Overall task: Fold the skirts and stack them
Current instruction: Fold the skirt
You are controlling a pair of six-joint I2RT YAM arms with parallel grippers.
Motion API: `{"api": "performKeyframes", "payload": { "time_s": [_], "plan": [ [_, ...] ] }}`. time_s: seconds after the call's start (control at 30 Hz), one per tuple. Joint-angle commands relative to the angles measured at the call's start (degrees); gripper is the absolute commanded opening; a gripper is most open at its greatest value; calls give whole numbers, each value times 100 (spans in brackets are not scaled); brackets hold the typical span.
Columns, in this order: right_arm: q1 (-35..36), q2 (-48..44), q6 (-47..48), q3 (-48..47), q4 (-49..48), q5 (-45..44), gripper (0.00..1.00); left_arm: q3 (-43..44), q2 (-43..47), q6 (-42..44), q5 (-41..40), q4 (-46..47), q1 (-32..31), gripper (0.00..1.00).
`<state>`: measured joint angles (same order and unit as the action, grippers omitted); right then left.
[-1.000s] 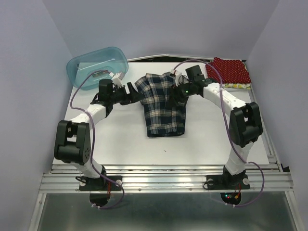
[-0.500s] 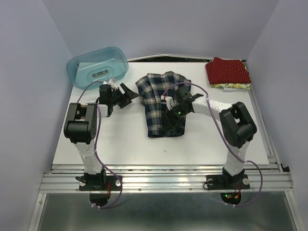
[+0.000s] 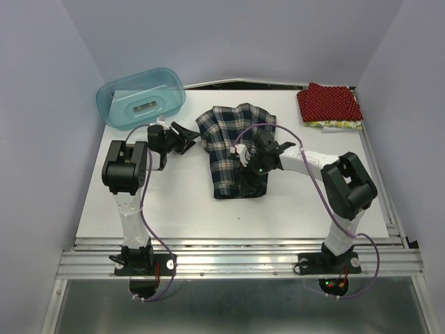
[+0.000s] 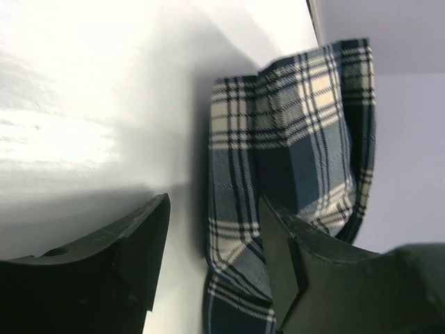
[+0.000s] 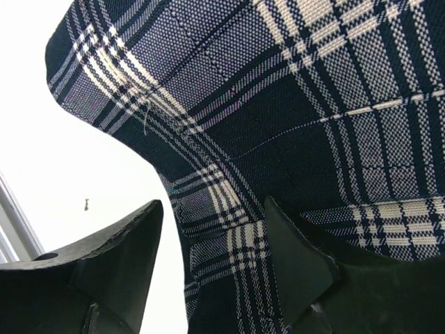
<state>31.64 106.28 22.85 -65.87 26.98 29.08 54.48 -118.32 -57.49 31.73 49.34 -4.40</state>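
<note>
1. The pleated navy, white and dark-green plaid cloth skirt lies at the middle of the white table, rumpled at its far end, between the two arms.
2. It looks light, soft and limp. I judge it will sag and slide over itself when lifted, so the best hold is at an edge or corner, pinching every layer, not at the middle.
3. The left claw stands partly open, low over the table just beside the skirt's left edge. It holds nothing.
4. The right claw is also partly open, above the skirt's right part, with plaid cloth filling the gap. No fold is pinched, and I cannot tell whether the tips touch the cloth.
5. The folded red skirt with tiny white dots rests on the yellowish patterned skirt at the far right corner, well apart from the plaid one.
</note>
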Motion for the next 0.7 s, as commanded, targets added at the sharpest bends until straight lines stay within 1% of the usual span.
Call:
{"api": "performKeyframes", "payload": {
  "time_s": [0.0, 0.03, 0.1, 0.17, 0.23, 0.27, 0.3, 0.37, 0.4, 0.47, 0.5, 0.53, 0.57, 0.6, 0.63, 0.67],
  "plan": [
    [-88, 719, 413, 645, 914, -1730, 67, 502, -331, -332, -105, 497, -17, 65],
    [-88, 736, 387, 593, 931, -1739, 68, 668, -393, -341, -131, 506, -34, 65],
    [-88, 570, 256, 453, 1063, -1372, 68, 827, -568, -350, -140, 497, -87, 65],
    [-140, 316, 159, 225, 1072, -785, 70, 1028, -726, -420, -149, 524, -139, 65],
    [-140, 17, -166, -21, 1072, -475, 70, 1152, -823, -447, -140, 585, -183, 64],
    [-140, -54, -297, -301, 1081, -160, 70, 1275, -911, -438, -158, 585, -201, 64],
    [-140, -150, -577, -417, 1038, -9, 71, 1328, -947, -447, -167, 594, -245, 64],
    [-140, -432, -877, -602, 767, 447, 73, 1477, -1104, -464, -175, 594, -271, 63],
    [-140, -494, -1253, -742, 634, 493, 77, 1556, -1149, -491, -184, 594, -271, 61],
    [-140, -416, -1458, -971, 502, 493, 78, 1610, -1210, -500, -202, 620, -271, 59],
    [-140, -363, -1816, -1111, 405, 432, 79, 1627, -1219, -447, -211, 664, -271, 55],
    [-140, -241, -1985, -1130, 135, 162, 80, 1645, -1228, -429, -219, 673, -271, 52],
    [-140, -239, -2039, -1139, 36, 107, 80, 1654, -1237, -403, -219, 682, -271, 48],
    [-140, -48, -2265, -1139, -95, 54, 80, 1671, -1254, -351, -193, 726, -271, 40],
    [-140, 50, -2537, -1122, -262, -85, 80, 1680, -1255, -324, -184, 752, -271, 37],
    [-140, 155, -2618, -1113, -455, -235, 80, 1697, -1263, -298, -176, 770, -271, 33]
  ]
}}
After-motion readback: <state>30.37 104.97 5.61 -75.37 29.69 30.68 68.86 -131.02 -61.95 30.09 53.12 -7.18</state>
